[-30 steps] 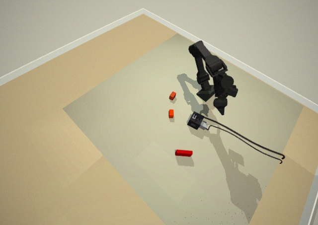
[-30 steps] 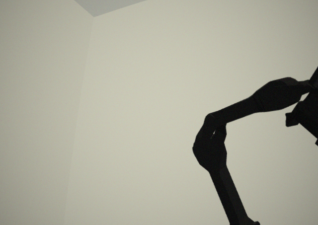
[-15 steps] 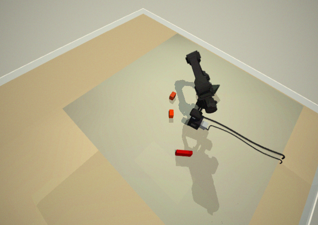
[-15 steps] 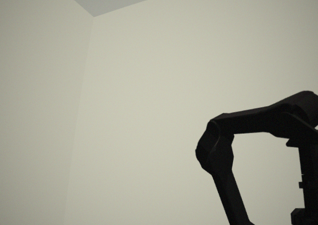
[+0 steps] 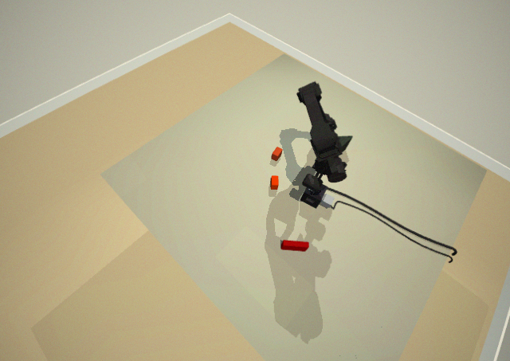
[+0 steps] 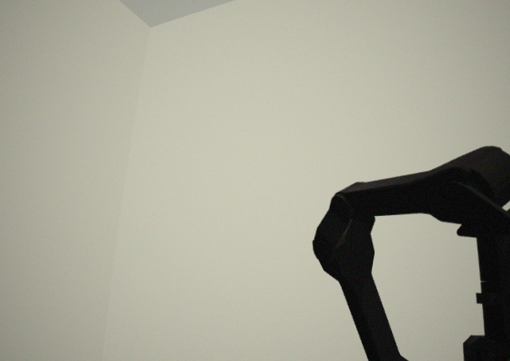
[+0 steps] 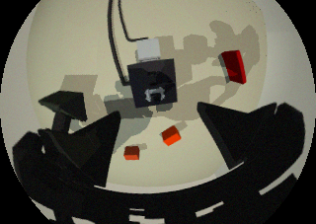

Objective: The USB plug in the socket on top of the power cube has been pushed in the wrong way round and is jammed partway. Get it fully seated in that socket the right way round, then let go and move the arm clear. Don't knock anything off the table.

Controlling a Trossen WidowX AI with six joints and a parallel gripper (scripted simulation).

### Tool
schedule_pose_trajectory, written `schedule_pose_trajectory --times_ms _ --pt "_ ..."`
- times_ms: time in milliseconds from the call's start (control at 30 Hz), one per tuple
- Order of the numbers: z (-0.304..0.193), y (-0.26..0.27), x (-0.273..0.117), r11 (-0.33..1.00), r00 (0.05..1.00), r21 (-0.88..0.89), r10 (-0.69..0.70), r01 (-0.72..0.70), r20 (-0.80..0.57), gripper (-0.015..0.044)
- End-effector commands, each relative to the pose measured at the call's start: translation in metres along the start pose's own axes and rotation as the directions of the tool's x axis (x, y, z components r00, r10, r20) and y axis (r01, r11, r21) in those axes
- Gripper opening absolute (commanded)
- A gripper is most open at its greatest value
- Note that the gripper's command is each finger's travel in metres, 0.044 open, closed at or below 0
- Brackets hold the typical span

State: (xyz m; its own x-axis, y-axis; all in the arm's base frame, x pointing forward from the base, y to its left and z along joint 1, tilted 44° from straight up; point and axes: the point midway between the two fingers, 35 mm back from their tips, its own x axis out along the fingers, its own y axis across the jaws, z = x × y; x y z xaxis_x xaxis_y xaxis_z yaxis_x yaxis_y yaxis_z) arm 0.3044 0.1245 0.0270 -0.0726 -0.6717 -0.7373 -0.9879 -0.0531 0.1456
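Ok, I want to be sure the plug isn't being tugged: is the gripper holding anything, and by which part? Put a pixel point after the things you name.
Nothing is held: the gripper (image 5: 313, 180) (image 7: 160, 110) is wide open, with nothing between its fingers.

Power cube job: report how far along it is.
Done: nothing visibly; the plug's seating and facing can't be made out on the power cube.
In progress: apparently the approach; the hand is above the cube, open, nothing between its fingers.
Left, presumably: grip the plug, free it, turn it, seat it, release, move clear.
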Motion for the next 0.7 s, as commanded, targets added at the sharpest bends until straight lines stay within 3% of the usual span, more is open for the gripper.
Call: schedule_pose_trajectory --times_ms 0,667 --pt "0.000 0.001 0.007 1.000 1.000 -0.005 0.006 -0.006 -0.011 0.0440" --pt "-0.001 0.001 0.027 1.000 1.000 -0.005 0.006 -0.006 -0.011 0.0440"
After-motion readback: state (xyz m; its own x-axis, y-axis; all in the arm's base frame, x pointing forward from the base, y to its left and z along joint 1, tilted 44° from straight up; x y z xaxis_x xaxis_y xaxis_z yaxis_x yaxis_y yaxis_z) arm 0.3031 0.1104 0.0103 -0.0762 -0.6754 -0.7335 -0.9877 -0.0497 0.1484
